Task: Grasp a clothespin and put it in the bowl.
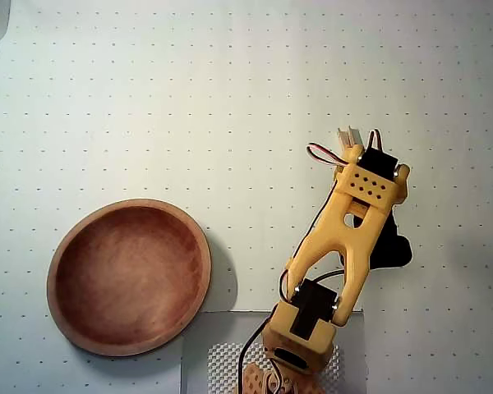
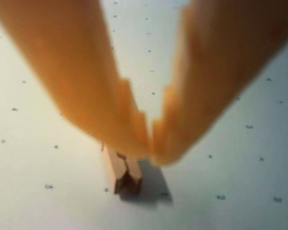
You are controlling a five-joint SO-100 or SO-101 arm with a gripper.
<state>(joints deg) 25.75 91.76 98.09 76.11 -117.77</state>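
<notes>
Overhead view: the yellow arm [image 1: 345, 238] reaches from its base at the 6 o'clock edge toward 1 o'clock, over a pale dotted surface [image 1: 230, 98]. A grey mat [image 1: 205, 361] lies under the base. Red, white and black wires [image 1: 320, 150] loop out beside the wrist.

The clothespin [image 1: 347, 136] shows only as two pale wooden tips poking out past the wrist at about 2 o'clock from frame centre. The rest is hidden under the arm.

The bowl [image 1: 130, 276], round, reddish-brown wood with a lighter rim, sits at about 8 o'clock from centre, well apart from the clothespin. Nothing lies in it.

Wrist view: the end effector [image 2: 151, 151] fills the upper frame, blurred. Its two orange fingers converge downward, and their tips meet above the clothespin [image 2: 120, 172]. Fingertips [image 2: 134, 139] look drawn together. They are shut on nothing and do not pinch the wood. Whether they touch it, I cannot tell; blur hides any contact.

The pin's lower end rests on the dotted surface [image 2: 230, 191], slightly tilted, at 6 o'clock below the tips. A dark shadow lies on its right in this view.
</notes>
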